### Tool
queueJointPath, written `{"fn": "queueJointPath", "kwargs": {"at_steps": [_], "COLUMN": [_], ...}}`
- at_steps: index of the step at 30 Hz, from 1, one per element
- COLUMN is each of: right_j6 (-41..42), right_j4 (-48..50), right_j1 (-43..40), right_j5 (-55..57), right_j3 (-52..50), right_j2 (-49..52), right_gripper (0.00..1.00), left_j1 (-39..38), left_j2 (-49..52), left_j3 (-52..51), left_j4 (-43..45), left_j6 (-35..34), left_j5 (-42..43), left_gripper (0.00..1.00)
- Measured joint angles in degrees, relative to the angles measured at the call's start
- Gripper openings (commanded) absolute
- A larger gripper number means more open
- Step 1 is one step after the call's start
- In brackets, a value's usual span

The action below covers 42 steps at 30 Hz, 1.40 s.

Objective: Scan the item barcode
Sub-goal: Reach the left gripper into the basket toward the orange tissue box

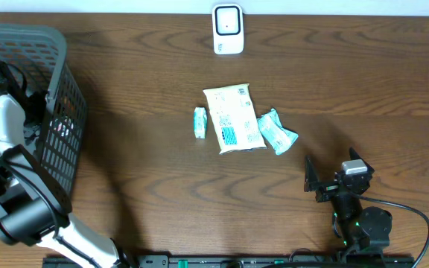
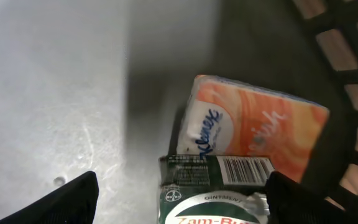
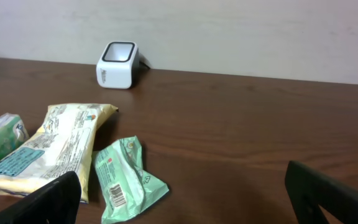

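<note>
Left end effector [image 2: 182, 196], jaws open, hovers inside the basket [image 1: 59, 89] directly over the Zam-Buk ointment box [image 2: 219, 177], apparently positioned for pickup. Right end effector [image 3: 185, 196] is open and idle. Scanner [image 1: 228, 30] stands at the far edge of the counter [image 1: 162, 193].

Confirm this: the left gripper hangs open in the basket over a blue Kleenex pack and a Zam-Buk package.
Wrong colour: the Kleenex pack is orange, not blue, as the left wrist view shows. The rest stands.
</note>
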Motion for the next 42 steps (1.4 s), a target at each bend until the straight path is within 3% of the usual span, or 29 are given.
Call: {"fn": "queueJointPath", "kwargs": {"at_steps": [4,15,22,34,42], "right_j6": [0.0,0.0,0.0,0.0,0.0], "right_j4": [0.0,0.0,0.0,0.0,0.0], "right_j1": [0.0,0.0,0.0,0.0,0.0], "right_j5": [0.0,0.0,0.0,0.0,0.0], "right_j3": [0.0,0.0,0.0,0.0,0.0], "right_j2": [0.0,0.0,0.0,0.0,0.0], "right_gripper": [0.99,0.99,0.99,0.99,0.99], "left_j1": [0.0,0.1,-0.1,0.7,7.1], "left_j2": [1.2,2.9,2.9,2.9,4.1], "left_j3": [0.0,1.4,1.7,2.1,2.0], "left_j4": [0.8,1.8,0.3,-2.7,-7.2], "left_j6": [0.0,0.0,0.0,-0.9,-3.9], "left_j5": [0.9,3.1,4.0,4.5,2.0], "left_gripper": [0.84,0.57,0.46,0.4,0.39]}}
